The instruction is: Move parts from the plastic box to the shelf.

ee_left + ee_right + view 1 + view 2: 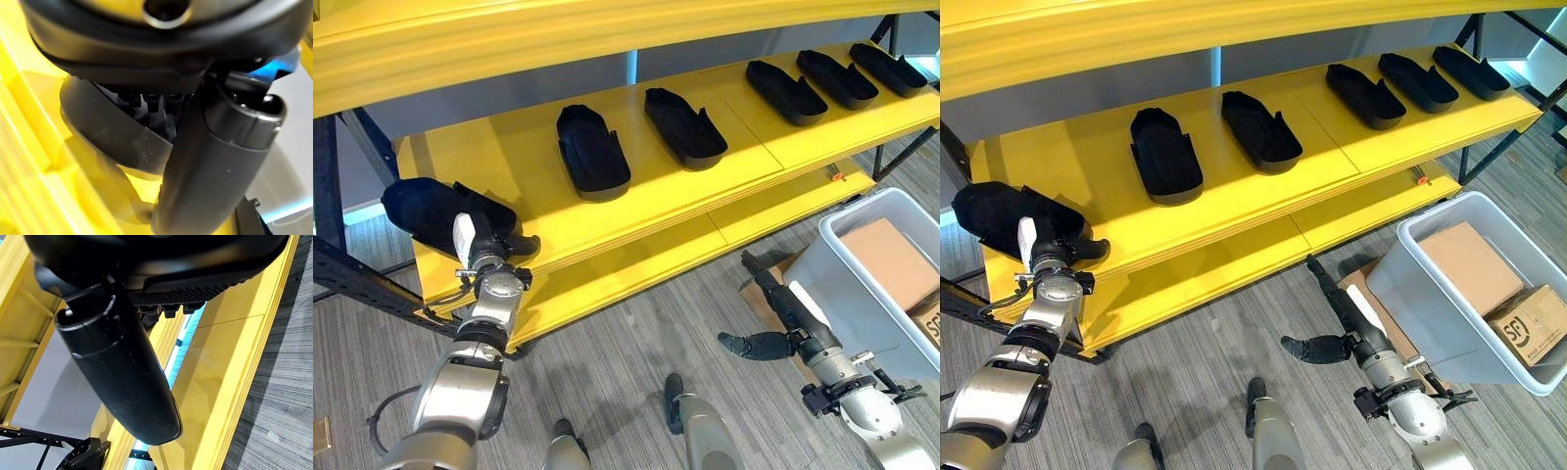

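Observation:
A black tray-like part (pixel 426 208) lies at the left end of the yellow shelf (pixel 509 162), partly over its edge. My left hand (pixel 487 257) is open on its near end, thumb (pixel 210 171) against the dark part (pixel 112 137). Several more black parts (pixel 592 152) lie in a row along the shelf to the right. Well above the floor, my right hand (pixel 793 308) holds nothing, its fingers straight and thumb spread. It hangs just left of the grey plastic box (pixel 862 294).
The plastic box holds cardboard boxes (pixel 891 259). A lower yellow shelf (pixel 636 264) runs under the main one and another board (pixel 558 39) overhangs above. A black frame post (pixel 328 176) stands at the shelf's left end. Grey floor lies between rack and box.

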